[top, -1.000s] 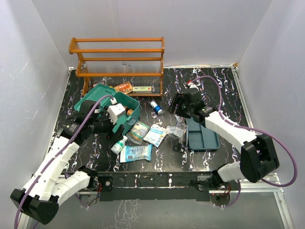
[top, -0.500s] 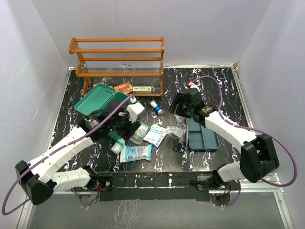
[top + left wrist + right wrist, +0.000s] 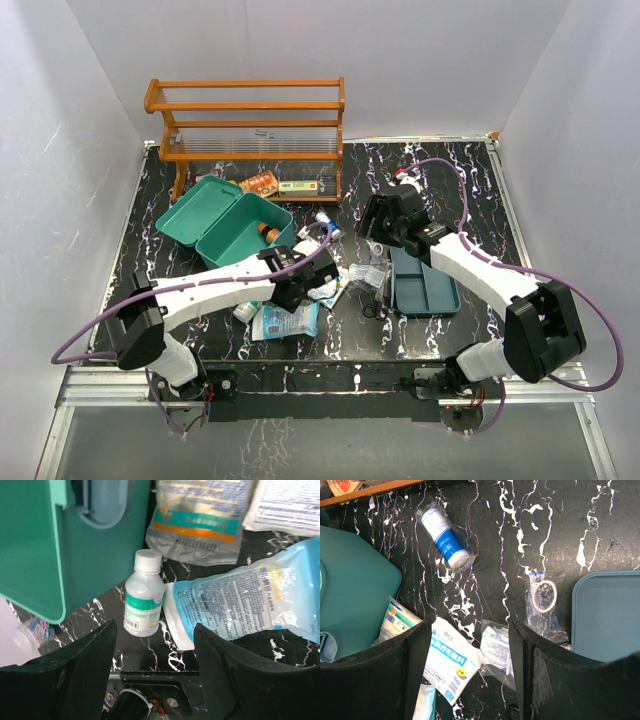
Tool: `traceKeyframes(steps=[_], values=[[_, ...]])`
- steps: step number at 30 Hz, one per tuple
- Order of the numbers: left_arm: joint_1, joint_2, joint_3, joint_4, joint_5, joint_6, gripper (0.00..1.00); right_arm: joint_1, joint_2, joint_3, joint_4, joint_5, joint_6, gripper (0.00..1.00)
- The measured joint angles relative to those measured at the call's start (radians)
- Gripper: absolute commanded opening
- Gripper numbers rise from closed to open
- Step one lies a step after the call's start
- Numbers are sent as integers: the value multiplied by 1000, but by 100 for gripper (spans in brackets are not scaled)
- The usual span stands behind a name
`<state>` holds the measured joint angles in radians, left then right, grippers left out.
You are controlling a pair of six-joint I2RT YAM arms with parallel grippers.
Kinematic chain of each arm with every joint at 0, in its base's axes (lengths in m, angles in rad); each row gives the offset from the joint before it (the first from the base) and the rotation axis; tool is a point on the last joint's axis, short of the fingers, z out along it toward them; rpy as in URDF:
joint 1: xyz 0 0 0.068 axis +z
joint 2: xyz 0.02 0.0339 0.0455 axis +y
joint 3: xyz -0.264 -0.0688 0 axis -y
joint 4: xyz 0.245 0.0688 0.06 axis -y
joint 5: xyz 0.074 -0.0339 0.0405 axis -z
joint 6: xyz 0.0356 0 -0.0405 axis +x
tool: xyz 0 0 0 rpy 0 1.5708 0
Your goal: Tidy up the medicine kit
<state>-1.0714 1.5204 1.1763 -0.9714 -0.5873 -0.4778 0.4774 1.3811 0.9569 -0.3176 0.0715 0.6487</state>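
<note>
The medicine kit (image 3: 235, 232) is a teal box standing open at the left, its lid (image 3: 188, 212) laid back; its wall (image 3: 45, 545) fills the left of the left wrist view. A darker insert tray (image 3: 426, 287) lies apart at the right. My left gripper (image 3: 300, 290) hangs open over the loose packets in front of the kit, nothing between its fingers (image 3: 85, 660). Just ahead of it lie a small white-capped bottle (image 3: 145, 600) and a blue pouch (image 3: 240, 600). My right gripper (image 3: 375, 222) is open and empty above a white packet (image 3: 447, 662) and a clear bag (image 3: 497, 650).
An orange wooden rack (image 3: 250, 130) stands at the back, with small boxes (image 3: 280, 185) under it. A blue-wrapped roll (image 3: 445, 540) lies behind the packets. A bag with a ring (image 3: 544, 597) sits beside the tray (image 3: 607, 615). Black scissors (image 3: 372, 308) lie near the front.
My left arm has swung from over the kit to the right and forward, and now reaches over the packets. Its jaws have narrowed somewhat. The right arm has stayed put.
</note>
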Motion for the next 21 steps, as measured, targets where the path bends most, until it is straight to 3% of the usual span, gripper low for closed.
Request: traceKeyframes(steps=[9, 14, 21], values=[[-5, 5, -93, -60, -47, -177, 64, 0, 8, 0, -6, 5, -29, 61], [18, -12, -173, -13, -14, -195, 64, 0, 13, 0, -17, 5, -38, 61], [136, -29, -196, 74, 23, -159, 67, 0, 14, 0, -19, 4, -41, 61]])
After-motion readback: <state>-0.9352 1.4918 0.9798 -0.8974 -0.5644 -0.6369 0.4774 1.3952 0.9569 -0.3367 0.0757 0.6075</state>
